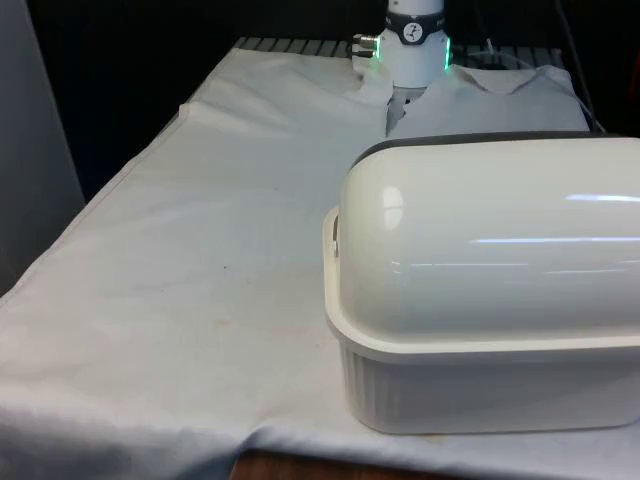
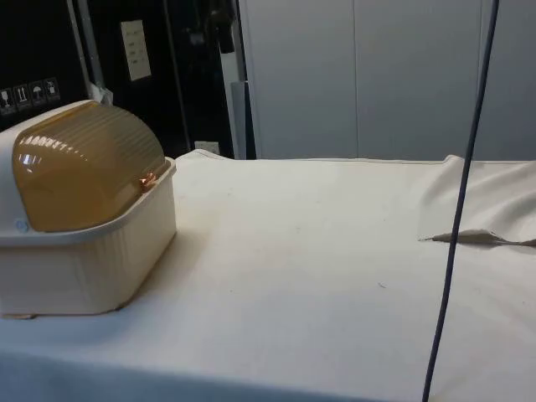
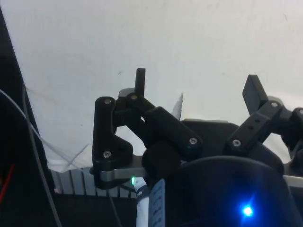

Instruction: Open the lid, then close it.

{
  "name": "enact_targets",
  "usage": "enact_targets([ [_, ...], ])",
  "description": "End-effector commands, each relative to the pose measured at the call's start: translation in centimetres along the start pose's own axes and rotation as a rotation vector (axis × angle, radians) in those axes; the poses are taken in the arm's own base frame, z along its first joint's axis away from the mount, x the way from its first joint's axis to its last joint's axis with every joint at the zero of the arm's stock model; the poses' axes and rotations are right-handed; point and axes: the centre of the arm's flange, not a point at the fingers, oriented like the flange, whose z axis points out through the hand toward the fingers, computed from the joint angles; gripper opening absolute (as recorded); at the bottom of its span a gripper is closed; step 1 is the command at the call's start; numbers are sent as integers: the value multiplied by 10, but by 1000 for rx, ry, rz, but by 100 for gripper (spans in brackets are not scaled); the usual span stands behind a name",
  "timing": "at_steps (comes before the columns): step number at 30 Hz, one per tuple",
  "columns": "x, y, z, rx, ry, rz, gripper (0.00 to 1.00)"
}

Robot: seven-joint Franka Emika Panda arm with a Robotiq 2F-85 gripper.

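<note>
A cream bread box (image 1: pixel 480 380) is being carried by the table (image 1: pixel 200 300), which is being covered by a white cloth (image 2: pixel 335 251). In the front view the box is being seen close to the table's near edge, towards the front view's right, with its rounded back turned to the camera and its ribbed lower body resting flat on the cloth. In the side view the box (image 2: pixel 84 268) is being shown at the table's end, and its domed lid (image 2: pixel 84 167), a translucent amber colour with fine ribs, is being kept down over the opening, so the box is being seen shut. The lid's lower edge is being met by the rim of the box body at the front.

The gripper (image 3: pixel 196 87) is being held above bare cloth, well apart from the box. In the wrist view its two black fingers (image 3: pixel 140 80) are being held wide apart, with nothing between them, and only white cloth is being seen beyond their tips. In the front view the white arm's base (image 1: pixel 412 50) is being seen at the table's far edge, behind the box. The cloth is being bunched into folds near that far edge. A dark cable (image 2: pixel 456 209) is being seen hanging across the side view, in front of the table.
</note>
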Motion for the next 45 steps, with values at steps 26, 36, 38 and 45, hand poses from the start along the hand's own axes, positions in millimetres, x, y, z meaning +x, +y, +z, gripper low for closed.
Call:
enact_targets([
  [26, 27, -48, 61, -34, 67, -24, 100],
  [36, 26, -50, 79, -29, 115, -56, 100],
  [38, 25, -50, 82, -29, 120, -64, 100],
  [45, 26, -52, 93, -29, 136, -93, 100],
])
